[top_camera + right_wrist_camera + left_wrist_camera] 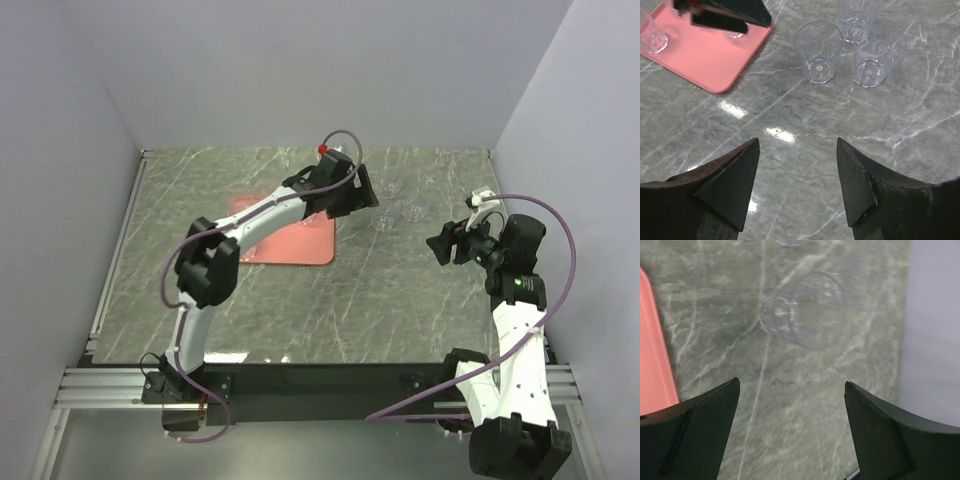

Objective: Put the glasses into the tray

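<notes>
The salmon-pink tray (300,243) lies left of centre, and my left arm reaches across it. In the right wrist view the tray (705,55) holds one clear glass (651,35) and a second glass (733,34) partly hidden under my left gripper. Three more glasses (818,50) (874,56) (855,20) stand upright on the table right of the tray. My left gripper (365,198) (792,385) is open and empty, just short of a glass (807,310). My right gripper (438,245) (797,142) is open and empty, facing the three glasses from a distance.
The grey marble table (330,300) is bounded by white walls at the back and both sides. A wall (935,330) is close behind the glasses. A purple cable (560,235) loops over my right arm.
</notes>
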Controlling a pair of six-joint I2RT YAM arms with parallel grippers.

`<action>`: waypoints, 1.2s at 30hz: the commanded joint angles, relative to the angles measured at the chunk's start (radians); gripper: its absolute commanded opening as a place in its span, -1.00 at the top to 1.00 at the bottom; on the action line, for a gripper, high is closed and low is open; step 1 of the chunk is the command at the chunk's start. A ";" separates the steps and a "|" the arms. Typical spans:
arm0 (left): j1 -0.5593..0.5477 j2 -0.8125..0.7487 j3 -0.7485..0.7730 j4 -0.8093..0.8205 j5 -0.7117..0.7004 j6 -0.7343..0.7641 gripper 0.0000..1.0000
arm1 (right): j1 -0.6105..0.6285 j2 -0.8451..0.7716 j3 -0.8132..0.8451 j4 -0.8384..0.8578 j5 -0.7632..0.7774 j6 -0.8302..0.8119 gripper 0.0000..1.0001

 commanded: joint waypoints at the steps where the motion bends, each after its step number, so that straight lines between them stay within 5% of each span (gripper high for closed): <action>1: -0.008 0.100 0.163 -0.192 -0.077 -0.067 -0.81 | -0.012 -0.025 -0.011 0.037 -0.018 0.007 -0.40; 11: -0.008 0.228 0.327 -0.171 -0.060 -0.085 -0.73 | -0.018 -0.029 -0.016 0.040 -0.033 0.010 -0.39; 27: -0.006 0.372 0.463 -0.162 -0.049 -0.091 -0.01 | -0.023 -0.032 -0.021 0.043 -0.044 0.013 -0.39; 36: -0.006 0.372 0.437 -0.168 -0.049 -0.048 0.66 | -0.029 -0.038 -0.021 0.043 -0.047 0.013 -0.39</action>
